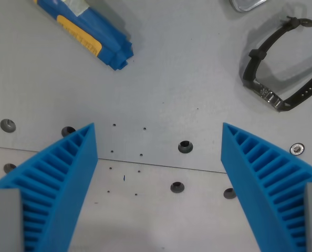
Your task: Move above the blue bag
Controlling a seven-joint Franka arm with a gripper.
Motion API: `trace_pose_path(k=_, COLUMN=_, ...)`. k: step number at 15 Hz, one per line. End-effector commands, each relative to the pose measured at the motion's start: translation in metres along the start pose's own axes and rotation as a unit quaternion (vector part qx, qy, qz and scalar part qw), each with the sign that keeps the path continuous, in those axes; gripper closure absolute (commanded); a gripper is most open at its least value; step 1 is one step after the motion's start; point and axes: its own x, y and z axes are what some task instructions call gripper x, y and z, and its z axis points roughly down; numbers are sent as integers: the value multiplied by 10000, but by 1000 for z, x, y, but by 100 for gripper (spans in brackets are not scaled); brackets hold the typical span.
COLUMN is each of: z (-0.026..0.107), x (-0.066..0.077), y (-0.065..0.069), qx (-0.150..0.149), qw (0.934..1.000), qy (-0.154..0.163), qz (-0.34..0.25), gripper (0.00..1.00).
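Observation:
The blue bag [85, 29] lies at the upper left of the wrist view, slanting down to the right, with a yellow label and a pale patch near the top edge; its upper end is cut off by the frame. My gripper [158, 128] hangs over the bare grey table, below and to the right of the bag. Its two blue ribbed fingers [56, 178] stand wide apart with nothing between them, so it is open.
A dark wristband or watch strap [282, 68] lies at the upper right. A shiny metal object [248, 4] peeks in at the top edge. The grey tabletop [172, 89] has a seam, screw holes and bolts [185, 146].

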Motion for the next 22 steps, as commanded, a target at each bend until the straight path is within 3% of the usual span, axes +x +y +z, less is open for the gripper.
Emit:
trace_pose_path(k=1, z=-3, x=0, y=0, qx=-8, qw=10000, qy=37, qz=-2, gripper=0)
trace_pose_path(k=7, z=-3, x=1, y=0, qx=-8, qw=9999, qy=38, qz=-108, gripper=0)
trace_pose_path(k=14, z=4, x=5, y=-6, qx=-22, qw=9978, qy=89, qz=-652, gripper=0)
trace_pose_path(k=22, z=21, x=16, y=-19, qx=-35, qw=9866, qy=137, qz=-1623, gripper=0)
